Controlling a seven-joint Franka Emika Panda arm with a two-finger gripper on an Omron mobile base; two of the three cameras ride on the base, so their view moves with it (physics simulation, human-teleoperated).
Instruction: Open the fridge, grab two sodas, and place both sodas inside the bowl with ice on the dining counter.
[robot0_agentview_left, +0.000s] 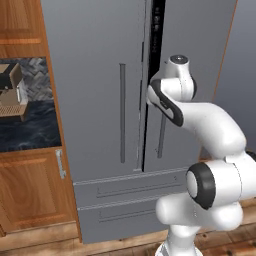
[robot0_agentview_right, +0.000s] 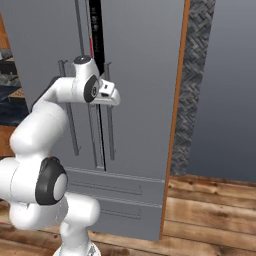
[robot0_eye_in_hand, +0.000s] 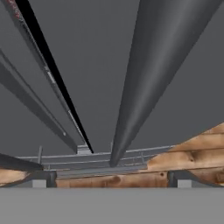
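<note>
The grey fridge (robot0_agentview_left: 95, 100) stands right in front of me, with a narrow dark gap (robot0_agentview_left: 158, 30) between its two doors. My hand is up against the right door's long bar handle (robot0_agentview_left: 161, 137), at about the handle's upper part. In the hand view I look down along that handle (robot0_eye_in_hand: 148, 78), and my gripper (robot0_eye_in_hand: 109, 180) is open, one dark fingertip on each side of the bar. Nothing is held. The same gap (robot0_agentview_right: 96, 30) and right-door handle (robot0_agentview_right: 110, 120) show in the right base view. The sodas are hidden inside the fridge. The bowl and the dining counter are out of view.
Two lower drawers (robot0_agentview_left: 125, 187) run below the doors. Brown wooden cabinets (robot0_agentview_left: 27, 190) and a short dark counter with a coffee machine (robot0_agentview_left: 12, 95) lie to the left. A grey wall (robot0_agentview_right: 225, 100) and wood floor (robot0_agentview_right: 210, 210) are to the right.
</note>
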